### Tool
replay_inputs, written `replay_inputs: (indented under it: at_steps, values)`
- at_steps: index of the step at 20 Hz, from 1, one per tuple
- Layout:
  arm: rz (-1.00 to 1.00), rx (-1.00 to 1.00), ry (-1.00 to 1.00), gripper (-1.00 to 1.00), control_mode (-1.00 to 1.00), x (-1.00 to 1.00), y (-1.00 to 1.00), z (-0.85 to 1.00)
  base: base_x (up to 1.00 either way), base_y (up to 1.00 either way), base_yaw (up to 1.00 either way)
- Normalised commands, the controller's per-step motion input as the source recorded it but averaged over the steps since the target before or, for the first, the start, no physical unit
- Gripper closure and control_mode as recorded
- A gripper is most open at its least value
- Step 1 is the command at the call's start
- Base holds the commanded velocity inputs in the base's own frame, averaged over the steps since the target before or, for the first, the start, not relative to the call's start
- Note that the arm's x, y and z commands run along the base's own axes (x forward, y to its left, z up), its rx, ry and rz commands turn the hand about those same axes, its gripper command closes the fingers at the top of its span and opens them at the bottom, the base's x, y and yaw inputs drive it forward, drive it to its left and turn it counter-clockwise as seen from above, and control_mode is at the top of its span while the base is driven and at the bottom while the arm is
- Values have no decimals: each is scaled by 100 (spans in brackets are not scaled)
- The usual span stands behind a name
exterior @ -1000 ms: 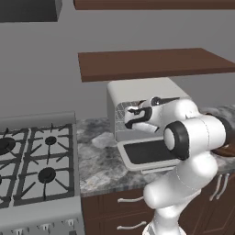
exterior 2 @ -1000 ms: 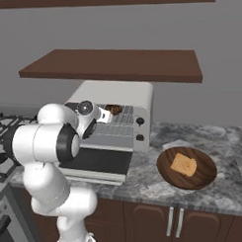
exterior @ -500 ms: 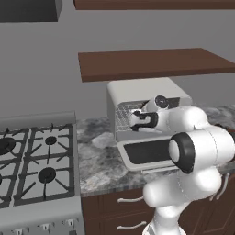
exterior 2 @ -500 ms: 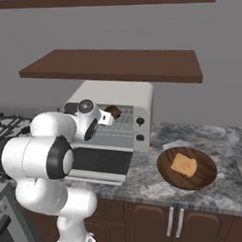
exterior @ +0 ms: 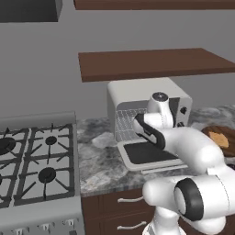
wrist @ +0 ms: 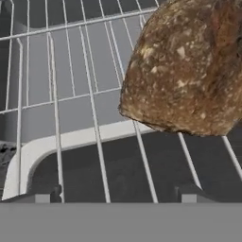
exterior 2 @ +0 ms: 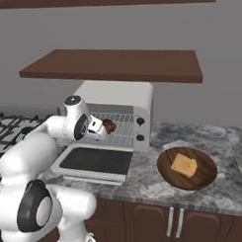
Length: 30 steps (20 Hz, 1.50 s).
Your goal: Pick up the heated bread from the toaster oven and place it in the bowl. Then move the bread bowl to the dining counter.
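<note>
The arm reaches forward, elbow bent, tool jaws spread wide.

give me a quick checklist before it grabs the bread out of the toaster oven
1. Toaster oven door down flat: ok.
2. Bread on the wire rack and reachable: ok, it sits just ahead of the gripper.
3. Gripper open, nothing between the fingertips: ok.
4. Bread centred between the fingertips: not ok, in the hand view it lies off to the right.
5. Bowl ready on the counter: cannot tell; a pale slice already lies in it.
</note>
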Motion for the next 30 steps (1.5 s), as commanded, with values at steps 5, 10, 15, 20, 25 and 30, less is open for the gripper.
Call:
replay_inputs:
  at_steps: [5, 10, 15, 20, 25, 30]
  values:
    - [-15, 0, 32, -100, -100, -100, -4, -14, 0, 0, 0]
    - [-14, 1, -13, -100, -100, -71, -22, 42, 0, 0, 0]
    - [-13, -3, -34, -100, -100, 13, -33, 77, 0, 0, 0]
    - [-2, -1, -10, -100, -100, 53, -4, 0, 0, 0, 0]
    - [0, -8, -3, -100, -100, 54, 0, 0, 0, 0, 0]
    - [1, -4, 5, -100, -100, 46, -3, -5, 0, 0, 0]
